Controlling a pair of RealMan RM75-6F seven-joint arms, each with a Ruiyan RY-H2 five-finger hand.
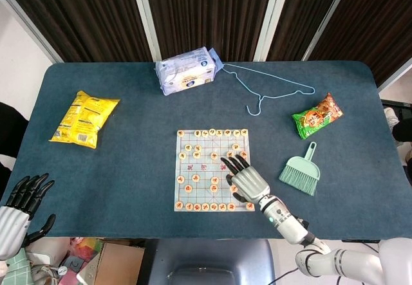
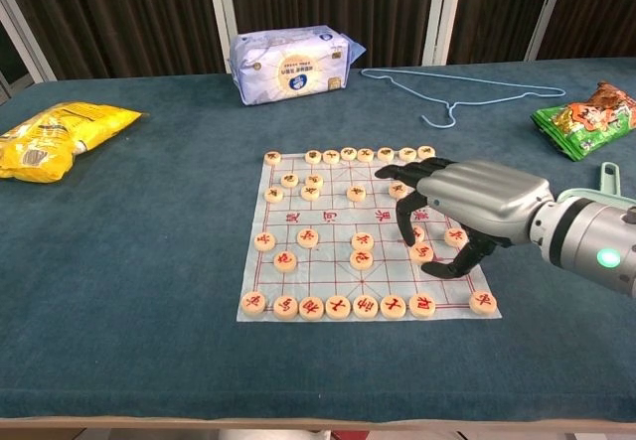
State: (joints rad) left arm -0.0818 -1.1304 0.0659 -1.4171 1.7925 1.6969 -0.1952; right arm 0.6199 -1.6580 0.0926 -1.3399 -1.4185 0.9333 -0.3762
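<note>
A paper Chinese chess board (image 1: 203, 167) (image 2: 328, 227) lies in the middle of the blue table, with round wooden pieces (image 2: 338, 306) lined along its near edge and scattered across it. My right hand (image 1: 245, 181) (image 2: 467, 205) hovers palm down over the board's right half. Its fingers are spread and curved down above a few pieces, and its thumb points down near a piece (image 2: 422, 251). It holds a piece between thumb and finger. My left hand (image 1: 22, 209) hangs off the table's near left corner, fingers apart and empty; the chest view does not show it.
A yellow snack bag (image 1: 84, 118) (image 2: 55, 137) lies at the left. At the back are a tissue pack (image 1: 187, 69) (image 2: 290, 63) and a blue wire hanger (image 1: 270, 89) (image 2: 467, 87). A green snack bag (image 1: 317, 116) (image 2: 586, 117) and a mint hand brush (image 1: 301, 171) (image 2: 596, 202) lie at the right.
</note>
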